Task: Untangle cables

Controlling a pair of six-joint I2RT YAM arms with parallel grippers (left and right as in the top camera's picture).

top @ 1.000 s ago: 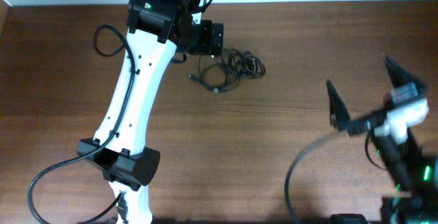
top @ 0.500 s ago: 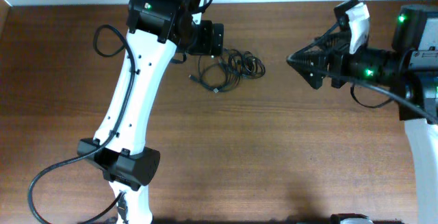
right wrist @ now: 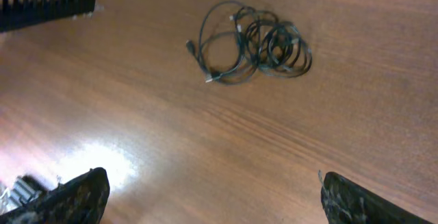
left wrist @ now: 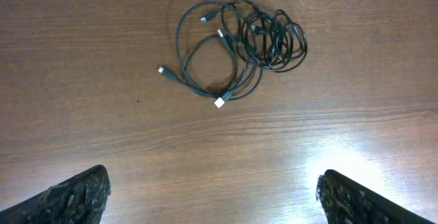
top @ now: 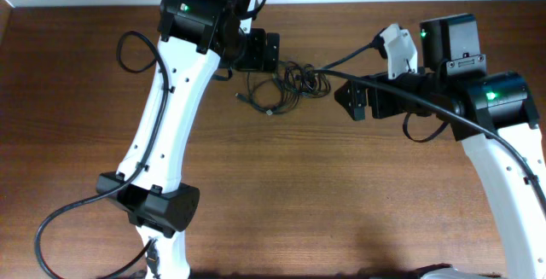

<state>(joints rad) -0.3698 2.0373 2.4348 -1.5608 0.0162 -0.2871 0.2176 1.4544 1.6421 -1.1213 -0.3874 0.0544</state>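
Note:
The cables point(top: 294, 81) lie in one tangled bundle of thin black loops with small plug ends on the brown table, near its far edge. My left gripper point(top: 258, 49) hovers just left of the bundle; it is open and empty. In the left wrist view the cables point(left wrist: 274, 39) lie well ahead of the open fingers point(left wrist: 212, 196). My right gripper point(top: 351, 100) hovers to the right of the bundle, open and empty. In the right wrist view the cables point(right wrist: 277, 46) lie ahead of the open fingers point(right wrist: 212, 196).
The white left arm point(top: 162, 117) runs from the front of the table up to the far edge. The right arm point(top: 495, 142) comes in from the right. The left gripper's black body point(right wrist: 41, 1) shows in the right wrist view.
My right arm has swung in from the right side to just right of the cables. The left arm and the cables have not moved.

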